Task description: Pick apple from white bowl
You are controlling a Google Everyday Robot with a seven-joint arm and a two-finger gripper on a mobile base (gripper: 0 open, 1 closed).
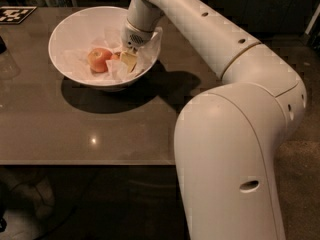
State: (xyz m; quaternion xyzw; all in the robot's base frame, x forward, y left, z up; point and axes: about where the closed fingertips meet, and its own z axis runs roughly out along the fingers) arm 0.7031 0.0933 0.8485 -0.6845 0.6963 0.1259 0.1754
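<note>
The claw (128,61), at the end of a glossy white robot arm (210,39) with small dark holes along its casing, is lowered inside the wide, shallow white bowl (75,21), on the bowl's right side. Whether it is apart, together or clamped on something cannot be told, as its cream-coloured tip is sunk into the crumpled white paper lining (112,69).

The small, deeper red-orange apple (115,56) lies in the bowl just left of the claw and appears to touch it; only a sliver shows, the rest being hidden behind the claw. To its left, pressed against it, sits a larger, paler peach-orange apple (99,59), in full view on the paper.

The bowl stands on a smooth grey-brown desk (100,134) and throws a dark shadow towards the front and right. At the far left corner of the desk lies a flat black-and-white tag (13,14) printed with a blocky square pattern. The arm's bulky white elbow fills the foreground at right.
</note>
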